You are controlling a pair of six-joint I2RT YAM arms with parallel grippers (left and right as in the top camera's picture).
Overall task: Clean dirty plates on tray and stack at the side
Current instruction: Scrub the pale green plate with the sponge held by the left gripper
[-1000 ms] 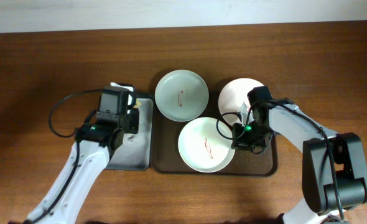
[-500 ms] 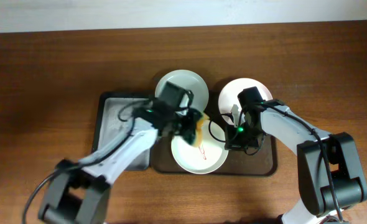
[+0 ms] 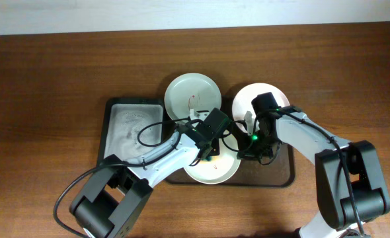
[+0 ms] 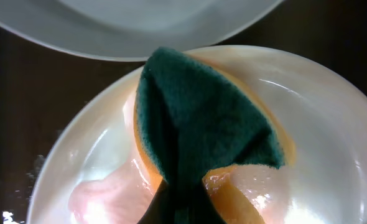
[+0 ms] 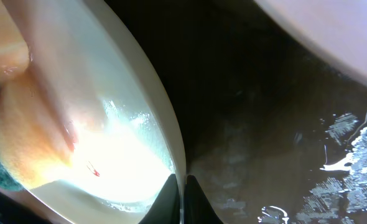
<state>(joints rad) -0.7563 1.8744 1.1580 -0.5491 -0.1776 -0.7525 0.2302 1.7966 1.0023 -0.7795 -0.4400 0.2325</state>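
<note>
The dark brown tray [image 3: 282, 173] holds three plates: pale green-white [image 3: 190, 98] at the back left, pinkish-white [image 3: 251, 99] at the back right, cream-white [image 3: 216, 172] in front. My left gripper [image 3: 207, 151] is shut on a green and orange sponge [image 4: 202, 118] and presses it onto the wet front plate [image 4: 320, 124]. My right gripper [image 3: 246, 151] is shut on the right rim of that plate [image 5: 182, 186]. A small red smear [image 5: 94, 169] shows on the plate beside the sponge [image 5: 15, 143]. The back left plate has a red smear.
A black sponge tray with a grey soapy inside [image 3: 130, 129] stands left of the brown tray. The brown tray's floor [image 5: 264, 137] is wet with foam specks. The pinkish plate's edge [image 5: 333, 31] lies close to my right gripper.
My left arm has swung from the sponge tray across to the front plate, carrying the sponge onto it. My right gripper has stayed on the plate's rim.
</note>
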